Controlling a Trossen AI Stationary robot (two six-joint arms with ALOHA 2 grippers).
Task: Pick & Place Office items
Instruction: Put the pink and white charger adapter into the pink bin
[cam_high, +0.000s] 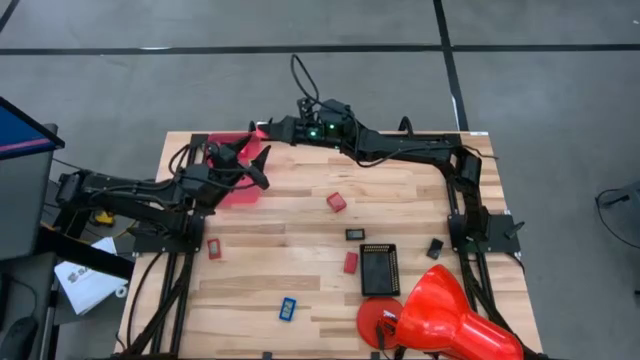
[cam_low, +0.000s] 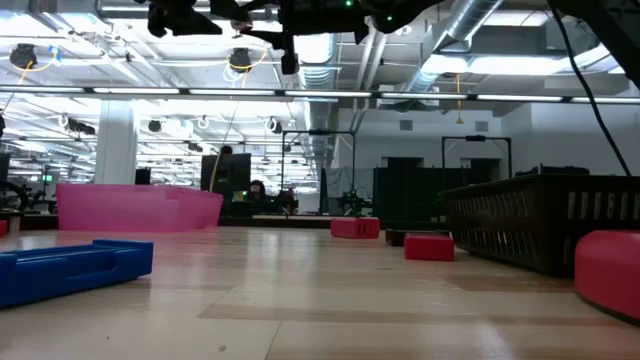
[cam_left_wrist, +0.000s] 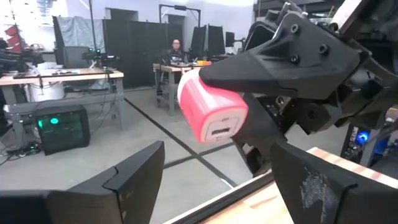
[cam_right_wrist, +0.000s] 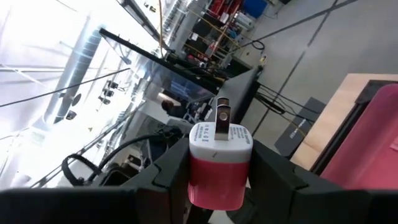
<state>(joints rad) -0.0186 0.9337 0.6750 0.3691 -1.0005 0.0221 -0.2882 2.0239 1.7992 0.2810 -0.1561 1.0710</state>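
Right gripper (cam_right_wrist: 214, 186) is clamping red charger (cam_right_wrist: 219, 163), prongs outward, above pink bin (cam_high: 238, 170) at table's 11 o'clock, probably for drop-in | left gripper (cam_left_wrist: 211, 180) is waiting spread beside bin, empty | other items lying scattered

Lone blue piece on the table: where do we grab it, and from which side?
Grip the blue piece across its two long sides at mid-length, coming straight down from above. It lies flat and low on the table, longer than wide, with bare wood all round, so the fingers fit either side. The left gripper is open; the right gripper holds a red charger.
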